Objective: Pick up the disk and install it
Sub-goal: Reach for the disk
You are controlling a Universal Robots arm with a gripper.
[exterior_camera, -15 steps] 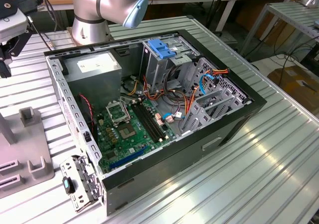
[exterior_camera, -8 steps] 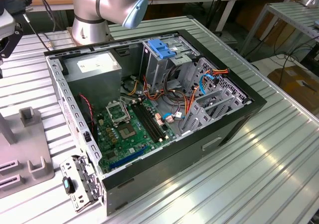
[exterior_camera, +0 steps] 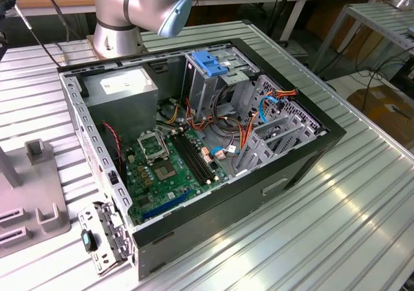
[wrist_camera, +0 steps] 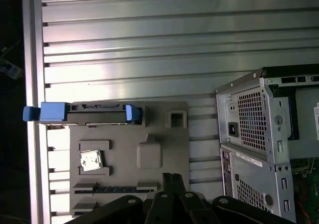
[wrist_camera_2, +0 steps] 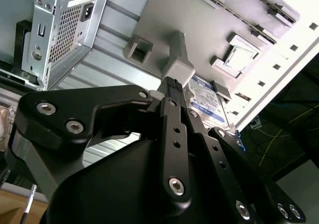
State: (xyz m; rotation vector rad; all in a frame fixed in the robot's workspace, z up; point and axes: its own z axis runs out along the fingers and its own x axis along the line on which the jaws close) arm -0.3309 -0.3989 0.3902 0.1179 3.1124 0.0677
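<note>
The disk (wrist_camera: 89, 113) stands on its edge in a slot of the grey fixture (wrist_camera: 159, 129), with blue frame pieces at both ends. In the second wrist view its white label with a blue band (wrist_camera_2: 207, 102) shows behind the fixture's post. My gripper (wrist_camera: 171, 178) hangs over the fixture, apart from the disk. Its black fingers are shut together with nothing between them, and in the second wrist view the gripper (wrist_camera_2: 169, 82) lines up with the grey post. The grey fixture (exterior_camera: 32, 194) sits at the exterior view's left.
The open computer case (exterior_camera: 310, 142) lies on the ribbed metal table (exterior_camera: 336, 226), with a grey power supply (exterior_camera: 123, 87), a blue latch piece (exterior_camera: 210, 61) on the drive cage and loose cables inside. The case's rear panel (wrist_camera: 249, 129) is close beside the fixture.
</note>
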